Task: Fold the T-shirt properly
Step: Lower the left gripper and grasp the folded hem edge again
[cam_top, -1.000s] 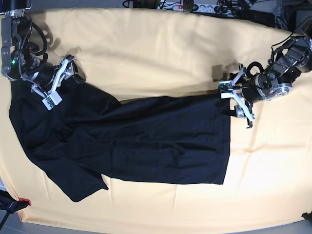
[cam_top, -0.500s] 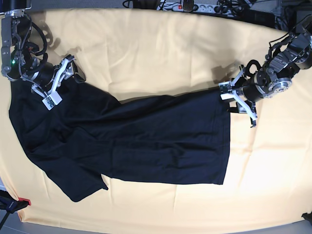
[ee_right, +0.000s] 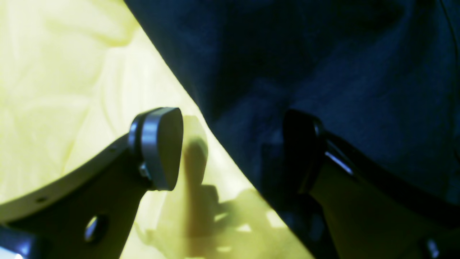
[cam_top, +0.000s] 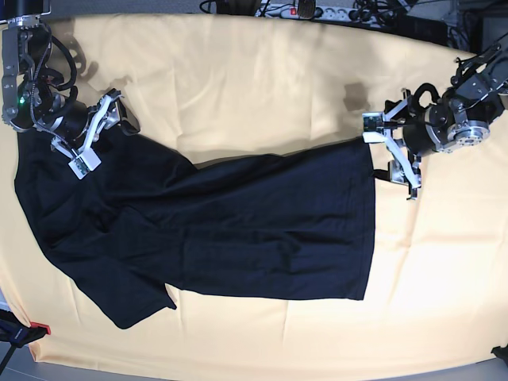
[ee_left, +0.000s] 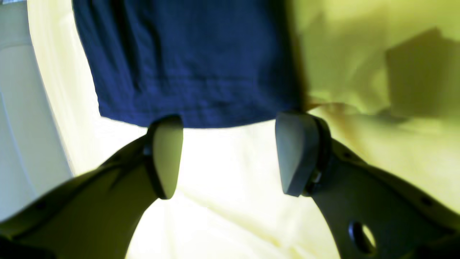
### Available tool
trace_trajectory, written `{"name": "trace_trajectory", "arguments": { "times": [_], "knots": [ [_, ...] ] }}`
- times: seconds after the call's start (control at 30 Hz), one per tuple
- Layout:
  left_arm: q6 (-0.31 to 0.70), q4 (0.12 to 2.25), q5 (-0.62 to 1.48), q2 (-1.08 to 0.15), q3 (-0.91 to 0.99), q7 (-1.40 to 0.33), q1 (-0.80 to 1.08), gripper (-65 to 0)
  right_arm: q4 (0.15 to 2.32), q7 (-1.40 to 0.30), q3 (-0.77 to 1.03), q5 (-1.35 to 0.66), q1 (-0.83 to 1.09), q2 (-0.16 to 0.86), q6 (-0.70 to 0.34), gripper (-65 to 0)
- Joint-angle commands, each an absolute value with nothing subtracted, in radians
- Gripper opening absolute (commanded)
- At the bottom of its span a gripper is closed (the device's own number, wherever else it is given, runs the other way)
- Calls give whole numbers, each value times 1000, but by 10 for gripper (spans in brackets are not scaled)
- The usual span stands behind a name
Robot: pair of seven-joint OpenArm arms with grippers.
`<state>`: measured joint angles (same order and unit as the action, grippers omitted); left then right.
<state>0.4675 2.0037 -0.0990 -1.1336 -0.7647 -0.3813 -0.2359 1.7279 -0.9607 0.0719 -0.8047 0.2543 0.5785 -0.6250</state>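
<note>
Yellow cloth (cam_top: 262, 71) covers your desk, and the T-shirt (cam_top: 238, 230) lies across it, apparently doubled lengthwise. Your left claw (ee_left: 230, 154) gapes empty just off the hem; your right claw (ee_right: 233, 147) gapes over the far corner. Close too shallow and you'll pinch tablecloth with shirt, dragging both.

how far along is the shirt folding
Early. The T-shirt lies on the yellow cloth, possibly doubled lengthwise, one sleeve sticking out at the bottom. Nothing is in hand: the left gripper is open beside the hem corner, and the right gripper is open over the other end. The remaining folds are left.
</note>
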Motion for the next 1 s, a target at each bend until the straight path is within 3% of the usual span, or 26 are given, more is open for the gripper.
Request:
{"name": "trace_trajectory", "arguments": {
  "times": [0.0,0.07,0.17,0.33,0.67,0.8,0.97],
  "knots": [
    [500,2033,-66,-1160,-754,-372,-250,-242,1734,-980,73,-804,254,591,-625,-213],
    [583,2047,-19,-1164,-754,-372,-248,-242,1734,-980,73,-804,255,591,-625,-213],
    [602,2036,-17,-1163,-754,-371,-232,-242,1734,-980,73,-804,255,591,-625,-213],
    [537,1986,-48,-1137,-754,-360,-228,-242,1734,-979,73,-805,252,590,-625,-213],
    [514,1813,-90,-1002,-754,-291,-234,-242,1734,-980,73,-805,252,590,-625,-213],
    [430,1813,-154,-995,-754,-288,-245,-242,1734,-980,73,-804,252,590,-625,-214],
    [424,1813,-153,-995,-754,-288,-278,-243,1734,-980,73,-805,252,590,-625,-213]
  ]
}}
